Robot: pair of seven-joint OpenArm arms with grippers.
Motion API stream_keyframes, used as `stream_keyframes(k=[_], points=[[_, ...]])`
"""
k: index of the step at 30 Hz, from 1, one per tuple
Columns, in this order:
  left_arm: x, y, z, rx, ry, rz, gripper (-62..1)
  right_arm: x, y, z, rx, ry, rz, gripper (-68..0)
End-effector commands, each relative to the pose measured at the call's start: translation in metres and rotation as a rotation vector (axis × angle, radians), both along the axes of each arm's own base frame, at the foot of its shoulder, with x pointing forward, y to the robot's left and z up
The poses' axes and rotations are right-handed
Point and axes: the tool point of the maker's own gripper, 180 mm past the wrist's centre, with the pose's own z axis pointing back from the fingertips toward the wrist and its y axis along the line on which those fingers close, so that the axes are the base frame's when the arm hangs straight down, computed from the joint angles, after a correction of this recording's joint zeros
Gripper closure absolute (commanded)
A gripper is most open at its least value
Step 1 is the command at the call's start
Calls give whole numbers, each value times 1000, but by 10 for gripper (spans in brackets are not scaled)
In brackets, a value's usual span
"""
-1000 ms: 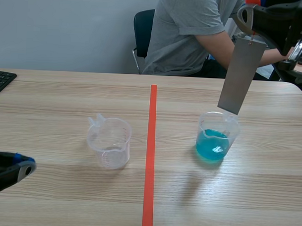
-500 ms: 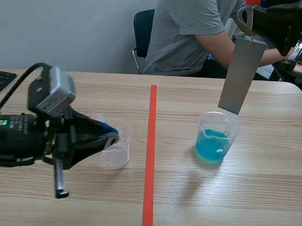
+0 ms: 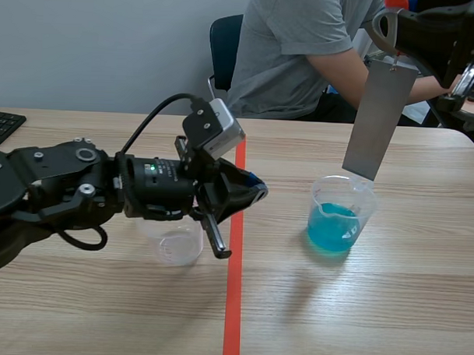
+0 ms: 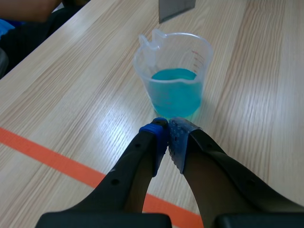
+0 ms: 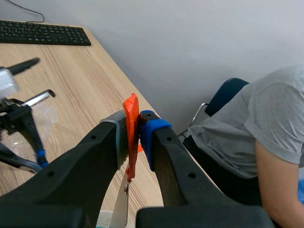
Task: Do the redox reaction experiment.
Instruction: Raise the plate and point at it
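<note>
Left pincer (image 4: 168, 137): closed on nothing, pads meeting. Tips point at the blue beaker (image 4: 175, 76), a narrow gap of bare bench (image 3: 373, 307) btwn them, no touch. Left arm reaches across the orange tape line (image 3: 234, 302), low over the bench.

Right pincer (image 5: 134, 130): closed on orange tab (image 5: 131, 107), held high at far right. Grey metal plate (image 3: 377, 120) hangs from the tab, tilted; lower edge just above the blue beaker's rim, not in the liquid.

Blue beaker sits right of the tape line, upright, approx half full. Bare wood on its robot side and toward the bench's right edge. Empty beaker (image 3: 176, 241) sits left of the line, upright, partly hidden behind the left arm, well apart from the blue one.

Surface: light wood-grain bench, far edge against a plain grey wall. Keyboard (image 5: 42, 33) at far-left corner. Person (image 3: 303, 55) in grey tee seated across, on a dark chair (image 3: 224, 45).

Count: 2 beakers, 1 plate, 1 tab, 1 keyboard, 1 person.
</note>
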Motion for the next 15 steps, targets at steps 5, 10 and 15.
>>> stream_keyframes(k=[5,10,15], points=[[24,-28,24,-51,-45,-10,-44,-1,0,15,10,-37,13,-15],[37,-41,25,-56,-43,1,-44,-1,0,15,10,-37,13,-15],[39,-53,21,-64,-22,5,-44,-1,0,15,10,-37,13,-15]])
